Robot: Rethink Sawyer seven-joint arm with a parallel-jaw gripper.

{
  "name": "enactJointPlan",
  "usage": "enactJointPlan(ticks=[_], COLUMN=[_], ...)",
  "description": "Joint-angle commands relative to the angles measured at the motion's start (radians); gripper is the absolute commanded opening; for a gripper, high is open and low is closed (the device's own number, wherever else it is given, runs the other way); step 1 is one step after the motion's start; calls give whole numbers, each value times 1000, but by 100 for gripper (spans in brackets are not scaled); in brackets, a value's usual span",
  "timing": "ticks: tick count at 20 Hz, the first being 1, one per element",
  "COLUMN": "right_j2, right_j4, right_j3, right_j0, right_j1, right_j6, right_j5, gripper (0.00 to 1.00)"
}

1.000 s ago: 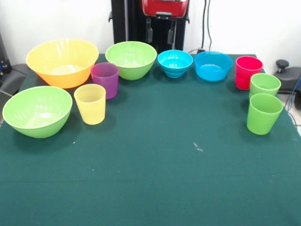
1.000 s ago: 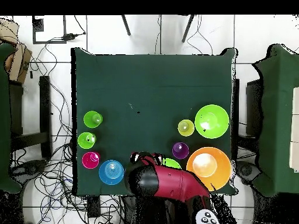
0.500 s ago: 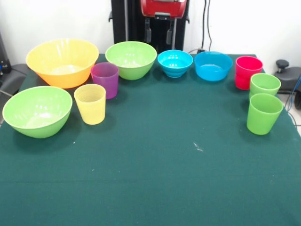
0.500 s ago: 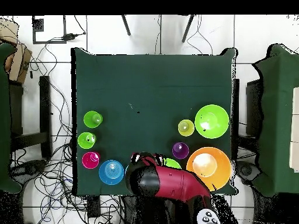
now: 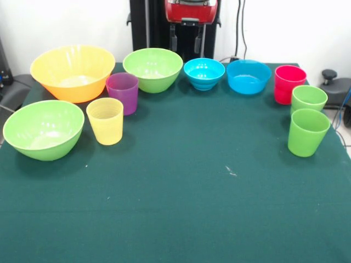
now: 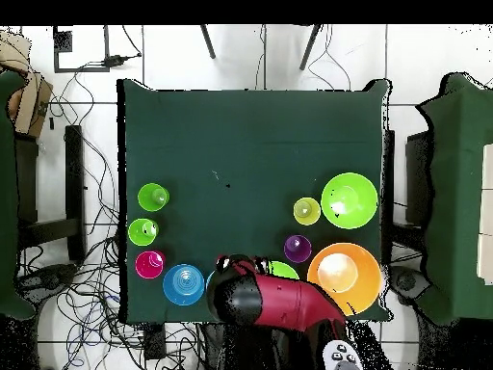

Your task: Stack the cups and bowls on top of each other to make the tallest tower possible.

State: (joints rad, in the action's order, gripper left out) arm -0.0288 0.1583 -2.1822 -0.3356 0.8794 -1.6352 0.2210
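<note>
Green cloth-covered table (image 5: 181,208), middle and near part bare. White wall behind; in the overhead view a tiled floor with tangled cables (image 6: 91,279). Gripper (image 5: 188,39) hangs at the far edge over the small blue bowl (image 5: 204,73), two fingers apart, holding nothing. Nothing stacked: orange bowl (image 5: 73,71), two green bowls (image 5: 153,68) (image 5: 43,129), wider blue bowl (image 5: 249,76), purple cup (image 5: 123,92), yellow cup (image 5: 105,120), red cup (image 5: 289,83), two green cups (image 5: 308,98) (image 5: 307,132) each stand separately along the far edge and sides

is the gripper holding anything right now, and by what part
Nothing is held. The gripper hangs open and empty at the table's far edge, above the bowls, touching none.
</note>
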Motion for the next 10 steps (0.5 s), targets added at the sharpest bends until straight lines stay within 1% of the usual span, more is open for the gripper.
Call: enactJointPlan(ticks=[1,4,10], right_j2=[-74,-73,-75], right_j4=[63,66,73], right_j3=[37,42,60], right_j0=[0,-4,-28], right_j1=[-68,-66,-87], right_j6=[-79,-76,-62], right_j5=[-67,-60,-43], gripper=[100,100,100])
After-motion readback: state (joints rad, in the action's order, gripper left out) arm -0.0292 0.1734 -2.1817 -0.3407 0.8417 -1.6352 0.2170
